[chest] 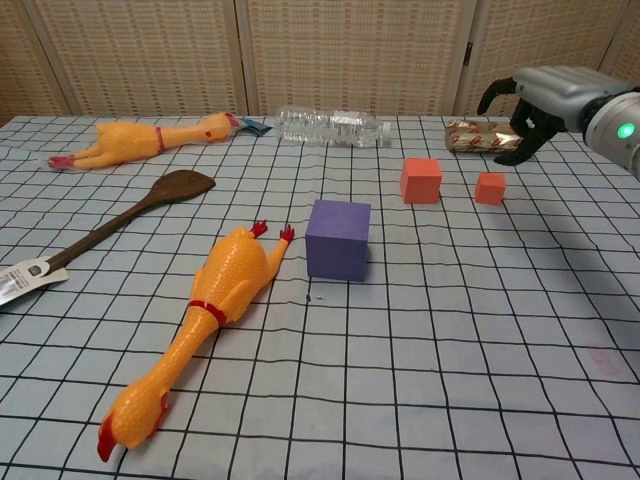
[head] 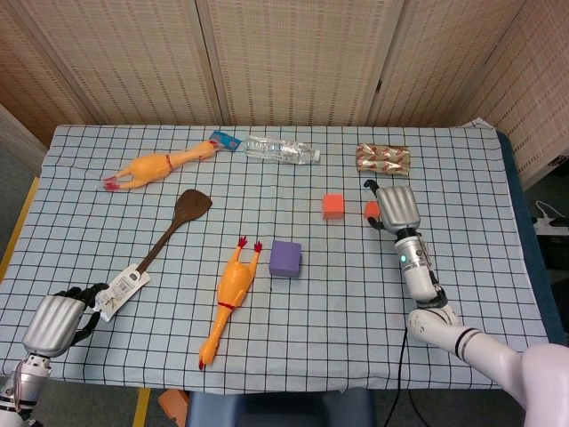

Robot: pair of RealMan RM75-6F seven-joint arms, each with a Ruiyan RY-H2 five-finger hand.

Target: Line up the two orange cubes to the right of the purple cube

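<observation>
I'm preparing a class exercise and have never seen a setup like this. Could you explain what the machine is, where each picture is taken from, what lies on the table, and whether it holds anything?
It is a two-armed robot with fingered hands. One picture looks down from its head, the other forward from its chest. On the checked table lie a purple cube, a larger orange cube, a smaller orange cube, two rubber chickens, a wooden spatula, a water bottle and a snack packet. The right hand hovers open near the smaller cube, holding nothing. The left hand hovers at the table's near edge, empty too.
</observation>
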